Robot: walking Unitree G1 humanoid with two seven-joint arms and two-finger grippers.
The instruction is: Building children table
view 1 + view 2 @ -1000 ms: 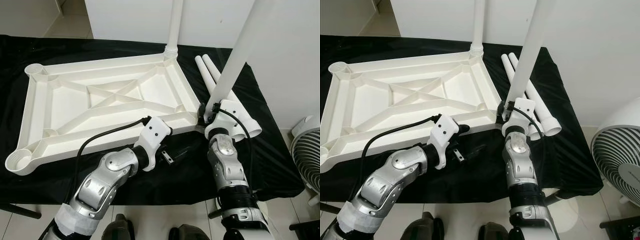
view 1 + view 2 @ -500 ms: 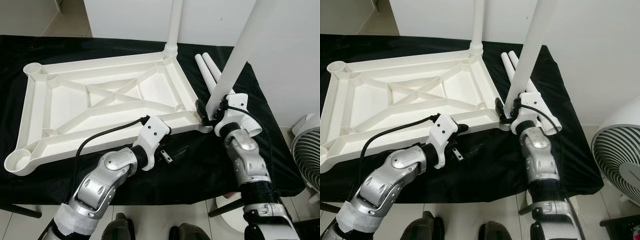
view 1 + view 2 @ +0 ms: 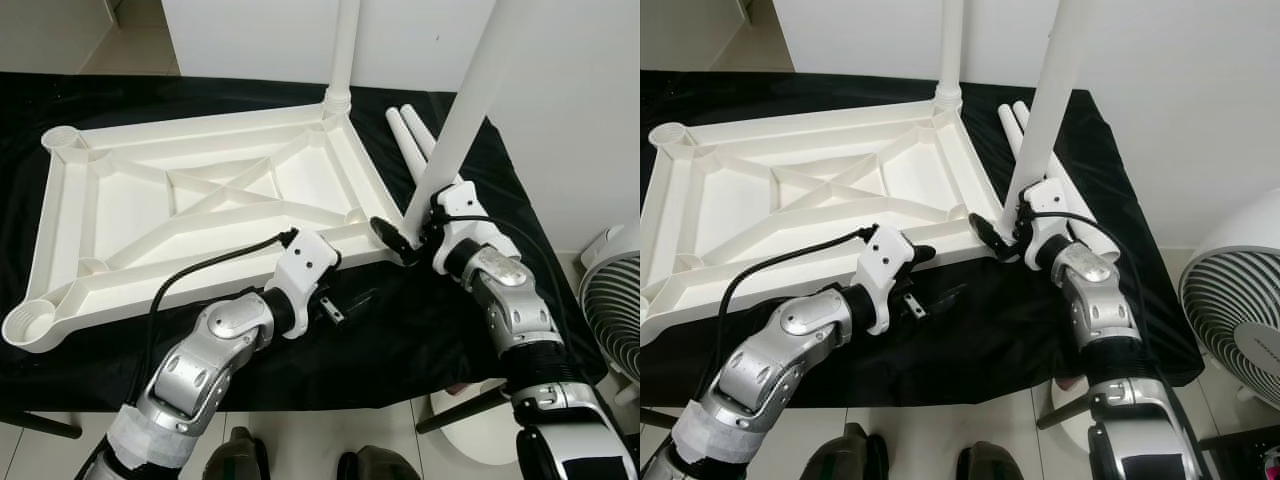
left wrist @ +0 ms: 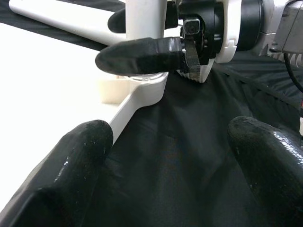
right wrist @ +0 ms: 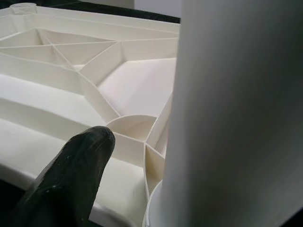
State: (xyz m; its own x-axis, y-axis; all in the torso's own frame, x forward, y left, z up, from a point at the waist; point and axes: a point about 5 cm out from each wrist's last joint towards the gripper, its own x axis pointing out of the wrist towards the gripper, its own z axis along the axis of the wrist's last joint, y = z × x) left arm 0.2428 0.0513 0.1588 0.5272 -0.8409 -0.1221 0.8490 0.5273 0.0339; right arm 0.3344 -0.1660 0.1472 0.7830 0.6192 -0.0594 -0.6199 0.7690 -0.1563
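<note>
A white tabletop [image 3: 120,210] lies upside down on a black cloth. One white leg [image 3: 345,50] stands in its far right corner. A second leg [image 3: 465,110] stands upright at the near right corner socket. My right gripper [image 3: 405,240] is open around this leg's base, coming in from the right; one finger [image 4: 142,54] crosses in front of the leg and the other passes behind. My left gripper [image 3: 350,303] hovers open over the cloth just in front of the tabletop's near edge, nothing between its fingers [image 4: 80,161].
Two loose white legs [image 3: 410,135] lie on the cloth [image 3: 400,340] right of the tabletop, behind the second leg. A white fan [image 3: 612,310] stands on the floor at far right. The cloth's front edge is close to my body.
My right arm swung from in front of the corner leg round to its right side, the gripper turning about the leg's base. The left arm stayed put.
</note>
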